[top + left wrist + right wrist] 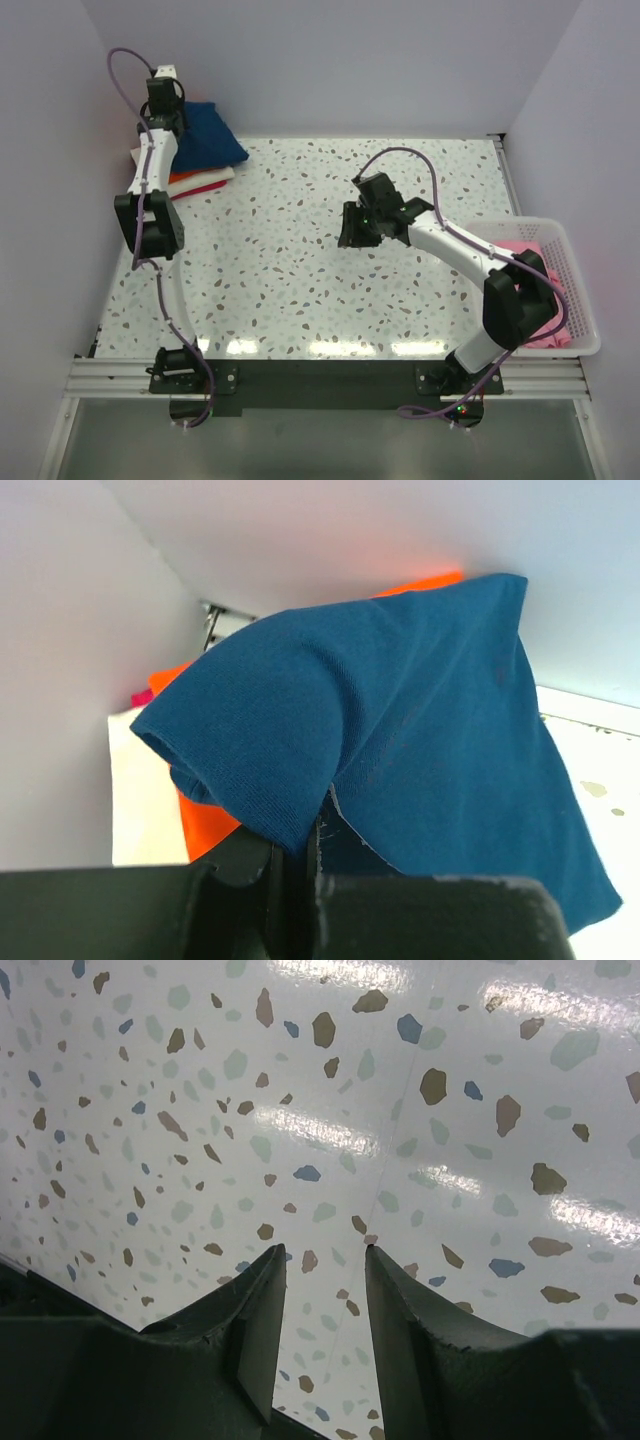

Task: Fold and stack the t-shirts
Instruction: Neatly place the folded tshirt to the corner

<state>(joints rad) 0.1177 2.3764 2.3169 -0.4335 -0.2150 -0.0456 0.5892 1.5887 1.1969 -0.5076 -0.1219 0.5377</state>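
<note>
Claws: left claw pinched tight on fold of navy t-shirt at far-left bench corner, over orange t-shirt and cream t-shirt. Right claw parted, holding nothing, above speckled bench middle. Pink t-shirt lies in white basket, right edge.

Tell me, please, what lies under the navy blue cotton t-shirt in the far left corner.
Beneath the navy blue cotton t-shirt lies an orange t-shirt, a cream one below it, and a magenta sliver at the edge. The navy fabric hides most of each.
</note>
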